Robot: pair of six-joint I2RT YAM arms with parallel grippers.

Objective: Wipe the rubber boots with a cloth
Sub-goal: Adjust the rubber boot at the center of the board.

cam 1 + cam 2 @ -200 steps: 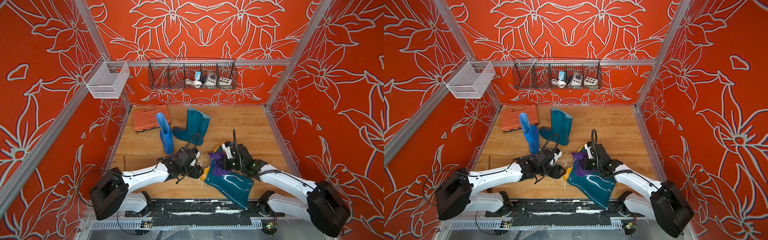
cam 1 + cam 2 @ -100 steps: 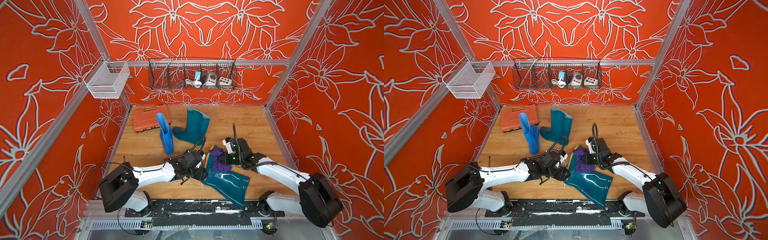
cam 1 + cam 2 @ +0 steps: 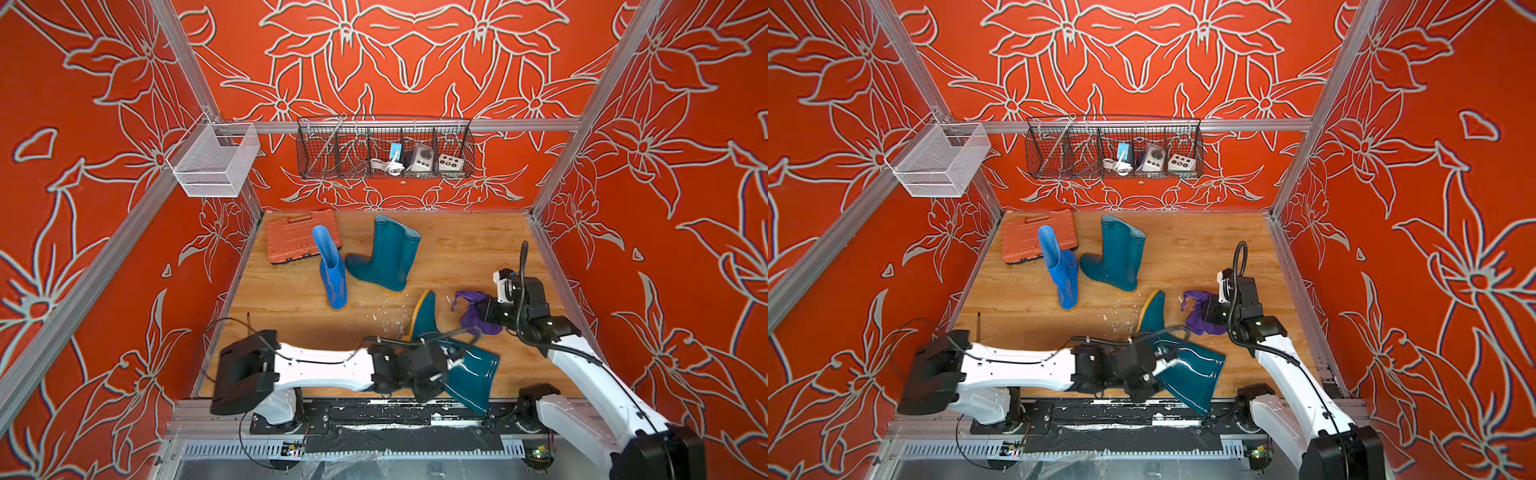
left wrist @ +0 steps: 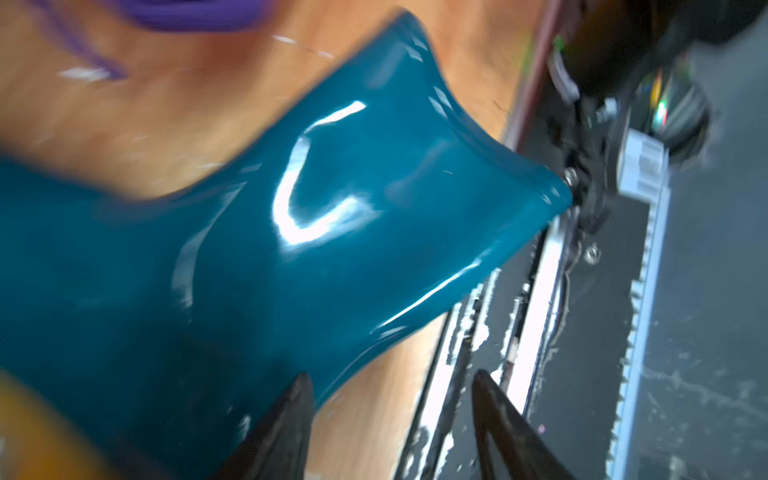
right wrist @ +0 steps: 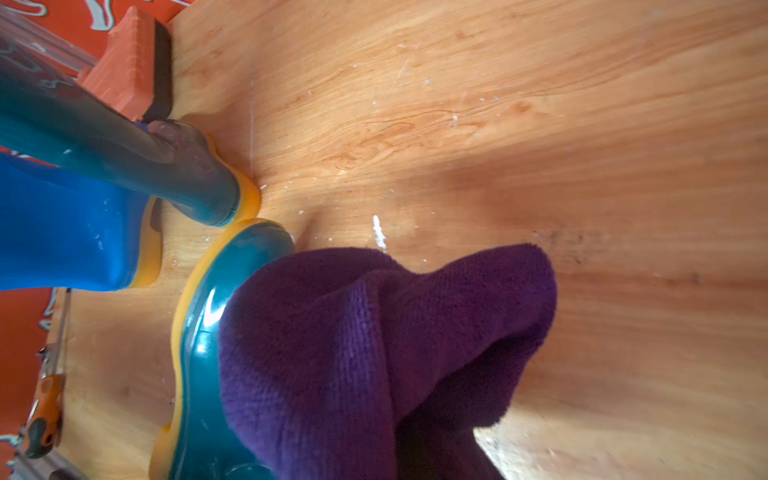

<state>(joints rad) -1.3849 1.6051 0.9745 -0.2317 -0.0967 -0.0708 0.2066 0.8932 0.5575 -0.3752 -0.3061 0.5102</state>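
Black wire basket [image 3: 324,160] holds cable [image 3: 388,167] and boxes [image 3: 450,163].

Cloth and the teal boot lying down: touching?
Apart. In both top views a strip of bare tabletop separates the cloth from the lying teal boot; the right wrist view merely overlaps them.

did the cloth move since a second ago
Yes. The cloth has shifted right, farther from the standing teal boot and nearer the right wall.
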